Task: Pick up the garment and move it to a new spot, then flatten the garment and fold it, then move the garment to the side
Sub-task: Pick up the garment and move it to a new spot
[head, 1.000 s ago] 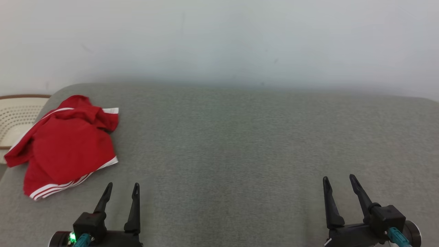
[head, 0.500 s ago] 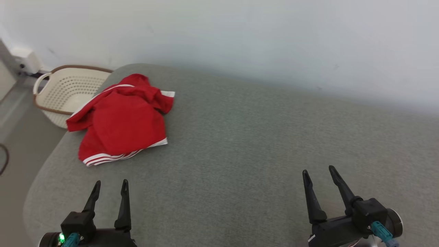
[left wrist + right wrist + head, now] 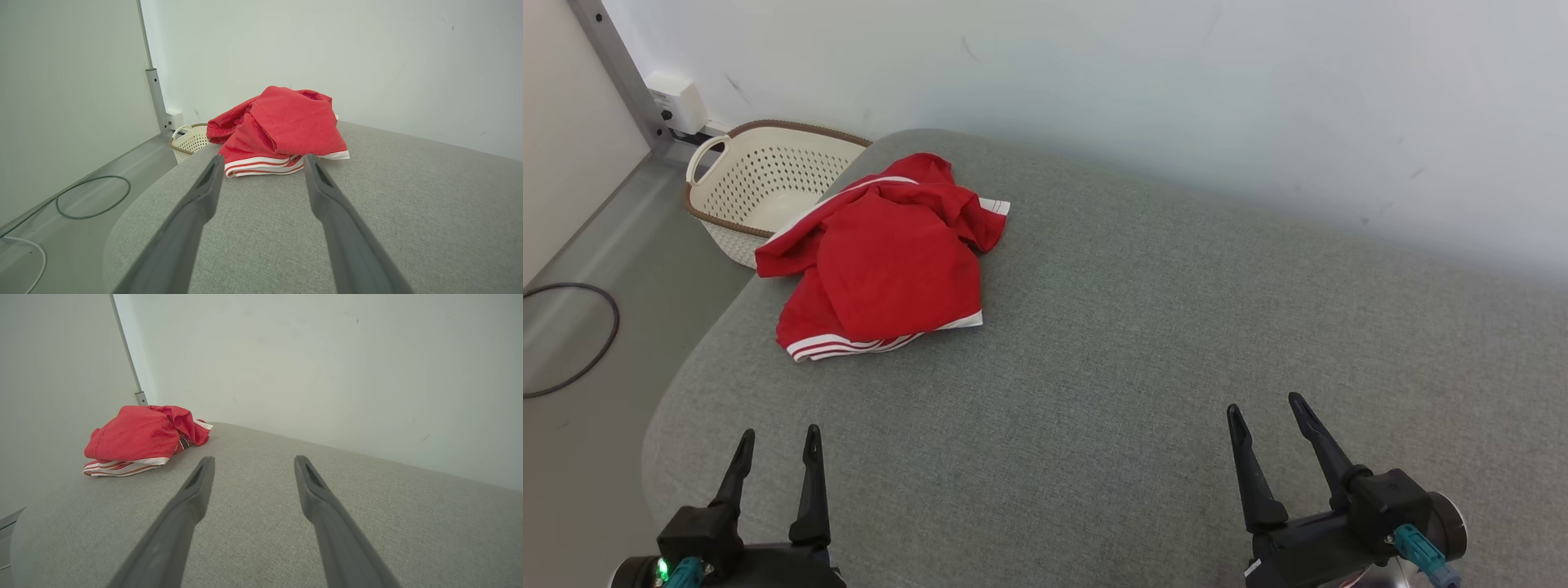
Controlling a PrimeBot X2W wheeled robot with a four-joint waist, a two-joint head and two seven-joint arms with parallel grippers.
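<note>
Judging by red shorts (image 3: 882, 261) crumpled at far-left corner of grey cushion (image 3: 1135, 343), not started yet. Left gripper (image 3: 779, 431), right gripper (image 3: 1263, 403) spread, empty.

The head view looks forward and down from above and behind the left gripper (image 3: 779, 431) and right gripper (image 3: 1263, 403). Each wrist view sits low over the grey cushion (image 3: 1111, 343), sighting along its own fingers (image 3: 192, 220). All three share the red garment (image 3: 890, 269), ahead of both grippers and nearer the left one.
</note>
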